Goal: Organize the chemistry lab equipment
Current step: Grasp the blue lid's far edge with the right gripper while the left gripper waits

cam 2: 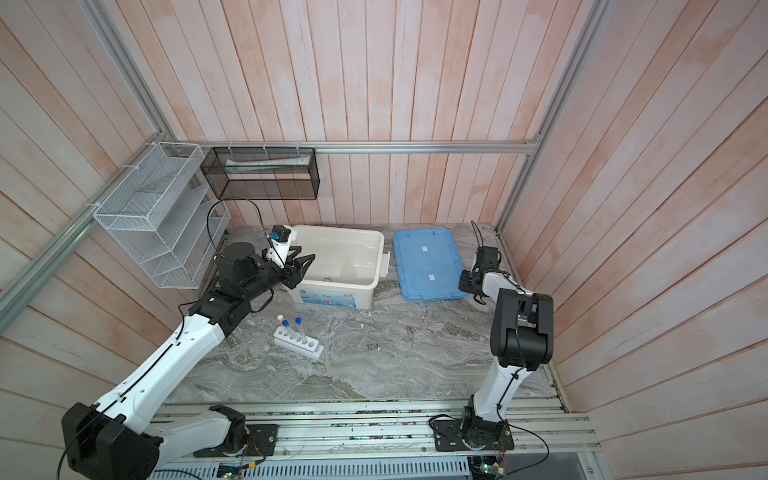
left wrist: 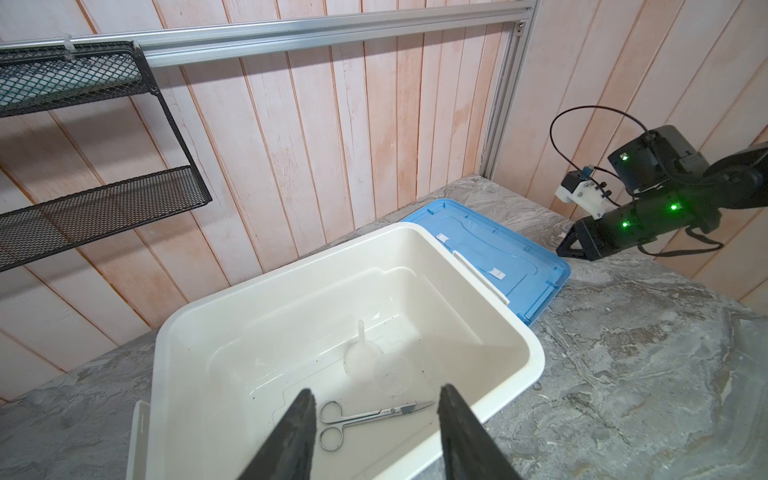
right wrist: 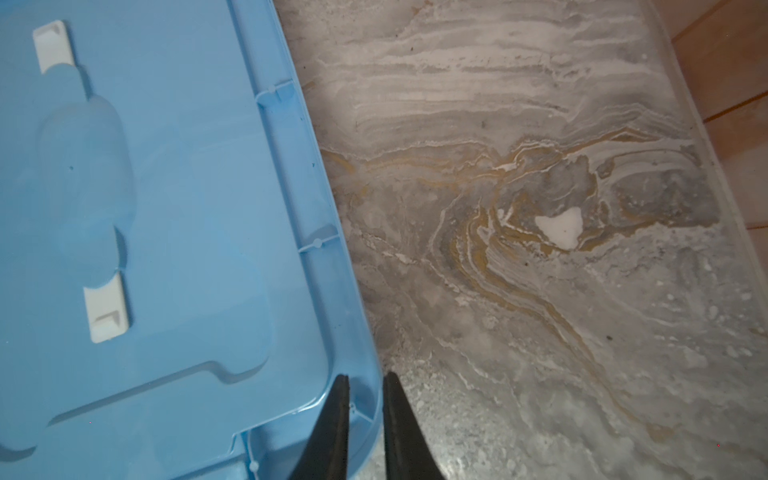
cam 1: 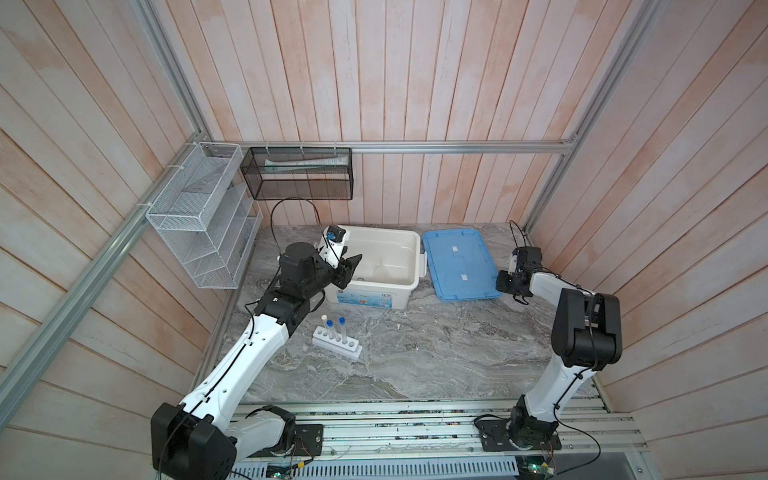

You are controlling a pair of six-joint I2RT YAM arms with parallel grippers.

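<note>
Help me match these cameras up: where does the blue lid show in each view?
Top view: blue lid flat on the table, right of the white bin.
Top view: same place, right of the bin.
Left wrist: beyond the bin, partly hidden by its rim.
Right wrist: close up beside bare table.
Shared landmark: the right gripper, fingers astride the lid's rim.
</note>
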